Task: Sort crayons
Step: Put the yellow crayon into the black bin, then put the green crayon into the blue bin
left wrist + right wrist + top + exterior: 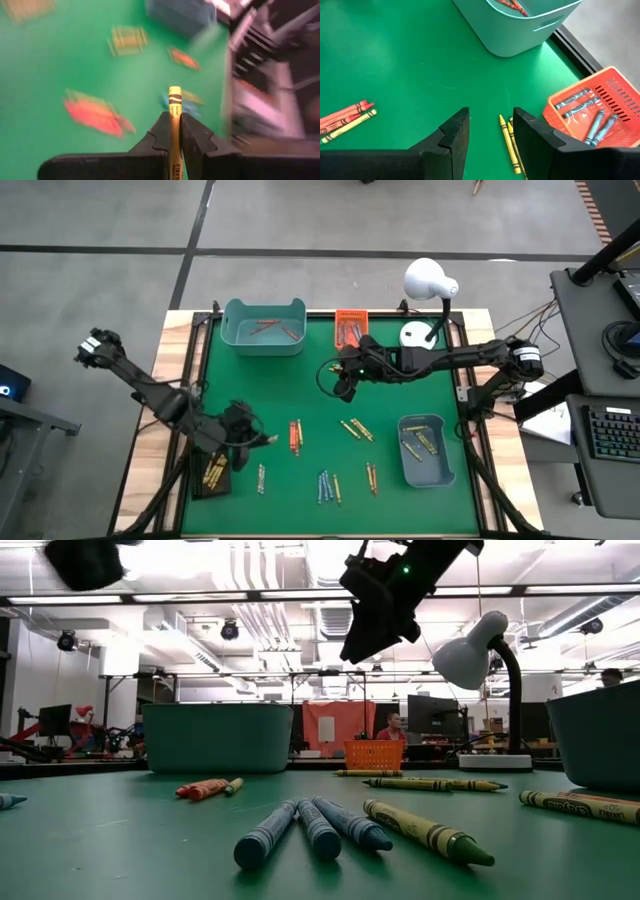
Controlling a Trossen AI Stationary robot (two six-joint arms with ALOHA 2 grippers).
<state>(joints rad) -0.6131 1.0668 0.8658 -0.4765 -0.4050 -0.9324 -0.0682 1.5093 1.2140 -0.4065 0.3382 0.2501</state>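
My left gripper [250,443] hovers above the table's near left part, shut on a yellow crayon [174,102]. My right gripper [336,376] hangs open over the far middle of the green mat, nothing between its fingers [490,131]. Three yellow crayons [510,142] lie on the mat below it. Loose crayons lie flat in small groups: red ones [296,437], yellow ones [356,429], blue ones [325,485]. The far teal bin [263,327] holds red crayons, the orange basket [350,327] blue ones, the near right teal bin [425,450] yellowish ones, and the black tray [213,473] yellow ones. My left gripper pinches the yellow crayon's shaft [174,120] between its two fingers. The crayon lies along the fingers, and its striped end [175,91] sticks out past the fingertips. It is lifted clear of the mat, pointing toward the table's right side.
A white desk lamp [428,285] stands at the far right corner, close to my right arm. Bare wooden strips edge the mat at left and right. Open mat lies between the crayon groups in the middle [300,395].
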